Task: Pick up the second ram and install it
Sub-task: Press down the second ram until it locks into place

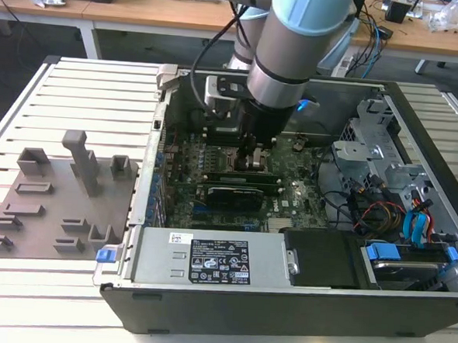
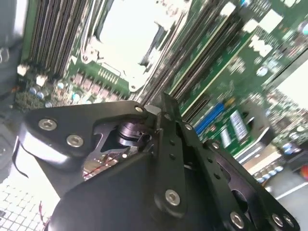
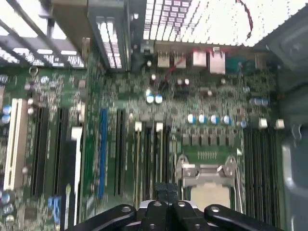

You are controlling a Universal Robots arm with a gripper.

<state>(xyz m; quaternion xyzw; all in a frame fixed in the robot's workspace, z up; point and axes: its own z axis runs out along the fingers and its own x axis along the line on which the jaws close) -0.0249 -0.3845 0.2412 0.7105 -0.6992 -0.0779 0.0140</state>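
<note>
One grey fixture tray (image 1: 56, 200) is sitting at nine o'clock of the open computer case (image 1: 283, 299). Moving right, we are seeing the gripper (image 1: 251, 156) reaching down onto the motherboard (image 1: 289, 202), its fingers (image 2: 163, 108) clenched together over the memory slots (image 3: 149, 159) beside the CPU socket (image 3: 207, 180). The second ram (image 1: 240, 174) is standing in a slot right under the fingertips, at six o'clock of the gripper; whether they are touching, we cannot tell.

Robotics lab, opened computer case (image 1: 284, 288), cluttered desks (image 1: 130, 11)
</note>
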